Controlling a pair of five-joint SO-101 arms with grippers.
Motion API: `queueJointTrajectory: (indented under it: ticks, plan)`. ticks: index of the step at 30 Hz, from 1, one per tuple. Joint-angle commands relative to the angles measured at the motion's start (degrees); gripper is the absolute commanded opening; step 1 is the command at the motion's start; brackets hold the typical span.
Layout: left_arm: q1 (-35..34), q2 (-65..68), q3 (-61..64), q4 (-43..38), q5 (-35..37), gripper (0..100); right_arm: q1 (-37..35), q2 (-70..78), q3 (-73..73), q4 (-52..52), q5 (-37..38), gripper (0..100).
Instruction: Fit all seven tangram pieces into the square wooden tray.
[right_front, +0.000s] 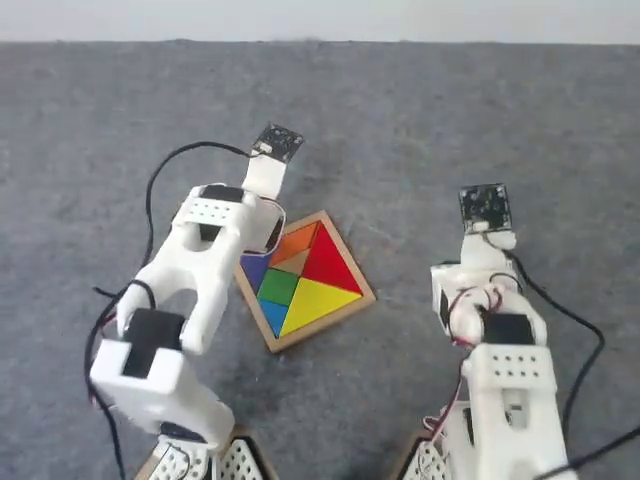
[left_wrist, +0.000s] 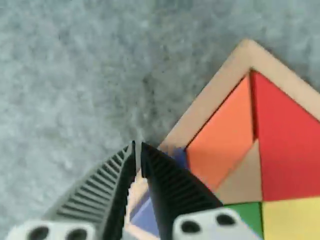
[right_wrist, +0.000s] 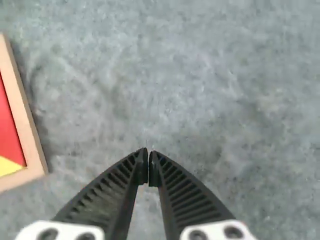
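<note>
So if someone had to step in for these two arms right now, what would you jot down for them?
Left gripper: shut, holding nothing, tip at the tray rim over the purple piece.
Right gripper: shut, holding nothing, over the grey carpet beside the tray.
Done: red, yellow, orange, green, blue and purple sit in the tray.
Left: check whether the tan triangle is the seventh piece or bare wood, and whether the partly hidden purple lies flat.

Soft, even light; faint shadows
</note>
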Motion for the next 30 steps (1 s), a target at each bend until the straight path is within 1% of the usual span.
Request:
queueJointTrajectory:
  ticks: [1,4,10,12,14,16,18,20,22,27,30]
  plan:
    - [0.4,1.5,-3.9,3.6,0.8,2,0.6,-4.5,1.8,-0.5,2.2,0.8]
    - [0.7,1.7,-4.2,5.5,0.6,2,0.5,-6.7,3.4,-1.5,2.3,0.8]
    - [0.4,0.8,-4.8,5.5,1.1,2,0.5,-9.2,7.6,-6.2,2.5,0.8]
    - [-0.2,-3.0,-4.9,5.5,4.1,1,0.5,-9.5,7.8,-6.3,2.5,0.8]
    - [-0.7,-8.5,-3.0,5.8,5.1,1,0.5,-9.5,7.8,-6.4,2.5,0.8]
    - [0.9,-13.6,0.8,5.5,5.0,1,0.5,-9.5,7.8,-6.4,2.5,0.8]
    - [3.5,-16.3,5.8,3.3,3.8,1,0.5,-9.5,7.9,-6.4,2.5,0.8]
    - [5.2,-16.4,9.3,2.0,3.5,1,0.5,-9.5,7.9,-6.5,2.5,0.8]
    - [5.1,-15.3,10.1,1.9,3.5,1,0.5,-9.4,7.9,-6.5,2.5,0.8]
    - [5.1,-9.8,9.5,1.5,3.5,1,0.5,-9.4,7.9,-6.5,2.5,0.8]
    - [5.0,-6.2,6.5,2.1,3.5,1,0.5,-9.4,7.9,-6.5,2.5,0.8]
